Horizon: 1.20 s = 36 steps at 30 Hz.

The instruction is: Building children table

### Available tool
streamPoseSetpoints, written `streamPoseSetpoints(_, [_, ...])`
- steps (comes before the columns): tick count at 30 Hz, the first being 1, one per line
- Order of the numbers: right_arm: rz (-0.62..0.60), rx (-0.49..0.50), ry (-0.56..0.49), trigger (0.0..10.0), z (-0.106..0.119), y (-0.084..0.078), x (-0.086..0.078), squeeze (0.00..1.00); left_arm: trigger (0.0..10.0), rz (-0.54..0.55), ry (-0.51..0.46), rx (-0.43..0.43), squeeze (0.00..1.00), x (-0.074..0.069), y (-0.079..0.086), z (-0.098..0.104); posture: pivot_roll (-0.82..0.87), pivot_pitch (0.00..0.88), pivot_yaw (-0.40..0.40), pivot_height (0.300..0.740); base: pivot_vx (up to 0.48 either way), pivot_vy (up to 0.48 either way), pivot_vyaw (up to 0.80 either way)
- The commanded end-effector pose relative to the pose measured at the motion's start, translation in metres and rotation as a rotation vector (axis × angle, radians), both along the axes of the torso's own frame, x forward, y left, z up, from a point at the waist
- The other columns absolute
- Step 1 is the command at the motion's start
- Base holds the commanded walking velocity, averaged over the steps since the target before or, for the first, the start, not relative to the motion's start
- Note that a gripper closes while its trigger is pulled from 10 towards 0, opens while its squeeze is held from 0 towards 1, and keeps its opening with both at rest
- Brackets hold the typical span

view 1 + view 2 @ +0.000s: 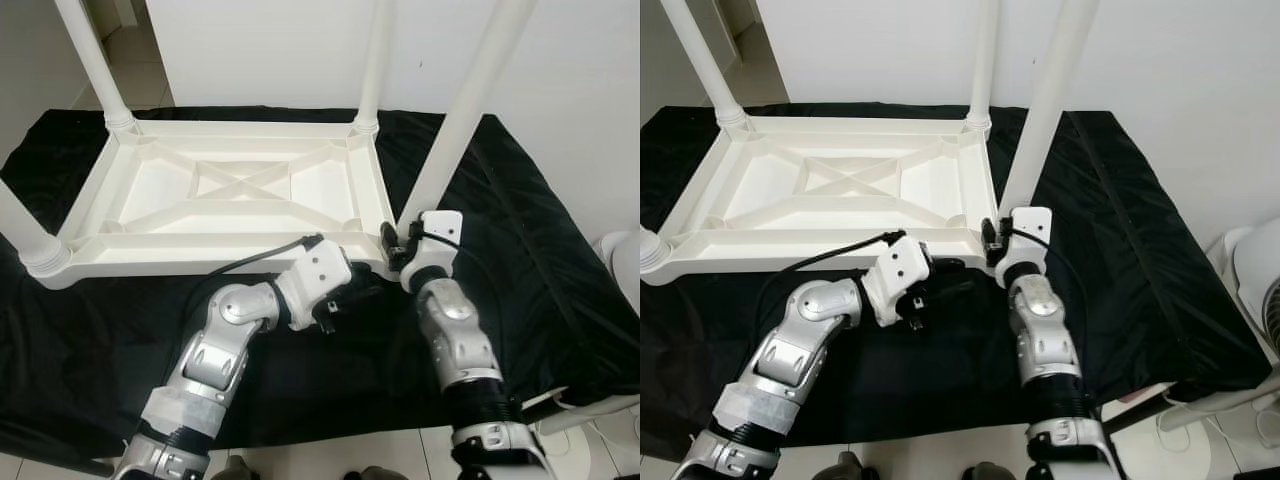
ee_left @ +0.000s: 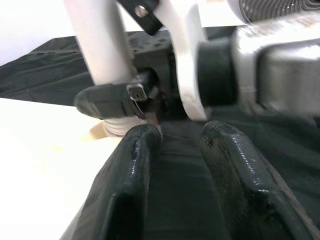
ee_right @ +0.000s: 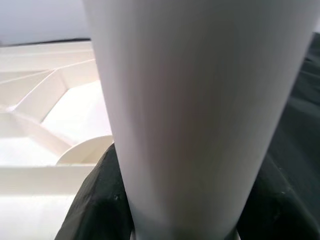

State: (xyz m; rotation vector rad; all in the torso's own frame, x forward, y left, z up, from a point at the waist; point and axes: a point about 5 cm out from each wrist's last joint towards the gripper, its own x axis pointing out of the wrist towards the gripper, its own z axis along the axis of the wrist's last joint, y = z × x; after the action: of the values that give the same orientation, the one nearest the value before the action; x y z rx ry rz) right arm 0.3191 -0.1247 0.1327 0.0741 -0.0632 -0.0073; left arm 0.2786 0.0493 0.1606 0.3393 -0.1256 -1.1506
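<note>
Four legs stand up; right end effector (image 1: pixel 992 243) clamps the five-o'clock leg (image 1: pixel 1050 100) to seat it, left end effector (image 1: pixel 955 283) parted.

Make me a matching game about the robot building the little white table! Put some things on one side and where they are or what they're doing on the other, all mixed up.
Things:
1. upside-down white plastic tabletop
2. white plastic table leg at the near right corner
3. right gripper
4. left gripper

States:
A. fingers apart, holding nothing, low beside the near right corner
B. lies flat on the black cloth, ribs facing up
C. closed around the foot of a leg
D. stands leaning, gripped at its base

Pairs: 1-B, 2-D, 3-C, 4-A
</note>
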Motion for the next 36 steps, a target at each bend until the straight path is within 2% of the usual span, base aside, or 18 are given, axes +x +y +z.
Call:
streamPoseSetpoints(1, [-0.040, 0.054, 0.062, 10.0, -0.013, 0.003, -0.006, 0.00, 10.0, 0.096, -0.008, -0.023, 0.00, 0.003, 0.002, -0.001, -0.11, 0.018, -0.009, 0.740, 0.000, 0.000, 0.00])
streamPoseSetpoints(4, [-0.028, 0.029, 0.037, 10.0, -0.008, 0.007, -0.008, 0.00, 10.0, 0.093, -0.007, -0.024, 0.00, 0.003, 0.002, -0.001, -0.11, 0.016, -0.004, 0.740, 0.000, 0.000, 0.00])
streamPoseSetpoints(10, [-0.013, 0.026, 0.000, 10.0, 0.000, 0.004, -0.008, 0.00, 10.0, 0.086, -0.010, -0.021, 0.00, 0.004, 0.001, 0.000, -0.12, 0.016, -0.002, 0.740, 0.000, 0.000, 0.00])
streamPoseSetpoints(11, [-0.007, 0.036, -0.015, 10.0, 0.002, 0.002, -0.007, 1.00, 10.0, 0.087, -0.011, -0.022, 0.00, 0.004, 0.001, 0.000, -0.11, 0.014, -0.002, 0.740, 0.000, 0.000, 0.00])
streamPoseSetpoints(13, [0.001, 0.045, -0.029, 10.0, 0.004, 0.000, -0.007, 1.00, 10.0, 0.087, -0.010, -0.022, 0.00, 0.004, 0.001, 0.001, -0.11, 0.014, -0.002, 0.740, 0.000, 0.000, 0.00])
streamPoseSetpoints(14, [0.059, 0.056, -0.070, 10.0, 0.010, -0.001, -0.008, 1.00, 10.0, 0.085, -0.003, -0.021, 0.00, 0.004, 0.002, 0.000, -0.11, 0.016, 0.000, 0.740, 0.000, 0.000, 0.00])
streamPoseSetpoints(16, [0.090, 0.041, -0.089, 10.0, 0.014, -0.001, -0.010, 1.00, 10.0, 0.081, 0.005, -0.019, 0.00, 0.003, 0.002, -0.001, -0.11, 0.016, 0.000, 0.740, 0.000, 0.000, 0.00])
streamPoseSetpoints(17, [0.121, 0.040, -0.095, 10.0, 0.015, -0.004, -0.011, 0.80, 10.0, 0.081, 0.005, -0.022, 0.00, 0.003, 0.003, 0.000, -0.11, 0.016, 0.003, 0.740, 0.000, 0.000, 0.00])
streamPoseSetpoints(19, [0.141, 0.042, -0.098, 10.0, 0.015, -0.005, -0.012, 0.80, 10.0, 0.081, 0.004, -0.024, 0.00, 0.002, 0.003, 0.000, -0.11, 0.016, 0.003, 0.740, 0.000, 0.000, 0.00])
streamPoseSetpoints(20, [0.206, -0.007, -0.102, 10.0, 0.016, -0.016, -0.013, 0.00, 10.0, 0.082, 0.002, -0.027, 0.00, 0.002, 0.003, 0.000, -0.11, 0.020, 0.002, 0.740, 0.000, 0.000, 0.00])
streamPoseSetpoints(21, [0.206, -0.007, -0.102, 10.0, 0.016, -0.016, -0.013, 0.00, 10.0, 0.082, 0.002, -0.027, 0.00, 0.002, 0.003, 0.000, -0.11, 0.020, 0.002, 0.740, 0.000, 0.000, 0.00])
streamPoseSetpoints(23, [0.300, -0.078, -0.059, 10.0, 0.012, -0.031, -0.010, 0.00, 10.0, 0.095, 0.000, -0.024, 0.00, 0.004, 0.005, 0.000, -0.11, 0.023, 0.003, 0.740, 0.000, 0.000, 0.00])
streamPoseSetpoints(25, [0.325, -0.091, -0.048, 10.0, 0.011, -0.035, -0.010, 0.00, 10.0, 0.096, 0.000, -0.024, 0.00, 0.004, 0.005, 0.000, -0.11, 0.023, 0.003, 0.740, 0.000, 0.000, 0.00])
streamPoseSetpoints(26, [0.372, -0.137, -0.054, 10.0, 0.013, -0.041, -0.008, 0.00, 10.0, 0.094, 0.004, -0.027, 0.00, 0.004, 0.005, 0.001, -0.11, 0.029, 0.006, 0.740, 0.000, 0.000, 0.00])
streamPoseSetpoints(29, [0.479, -0.199, -0.017, 10.0, 0.010, -0.045, -0.003, 0.00, 10.0, 0.091, 0.004, -0.027, 0.00, 0.005, 0.004, 0.002, -0.12, 0.036, 0.014, 0.740, 0.000, 0.000, 0.00])
streamPoseSetpoints(31, [0.506, -0.213, -0.008, 10.0, 0.010, -0.046, -0.002, 0.00, 10.0, 0.090, 0.004, -0.027, 0.00, 0.005, 0.004, 0.002, -0.12, 0.036, 0.014, 0.740, 0.000, 0.000, 0.00])
streamPoseSetpoints(32, [0.570, -0.247, -0.008, 10.0, 0.012, -0.045, 0.002, 0.00, 10.0, 0.089, 0.004, -0.028, 0.00, 0.005, 0.004, 0.002, -0.12, 0.040, 0.017, 0.740, 0.000, 0.000, 0.00])
streamPoseSetpoints(36, [0.607, -0.268, -0.016, 10.0, 0.015, -0.045, 0.005, 0.00, 10.0, 0.090, 0.004, -0.029, 0.00, 0.006, 0.003, 0.003, -0.12, 0.042, 0.018, 0.740, 0.000, 0.000, 0.00])
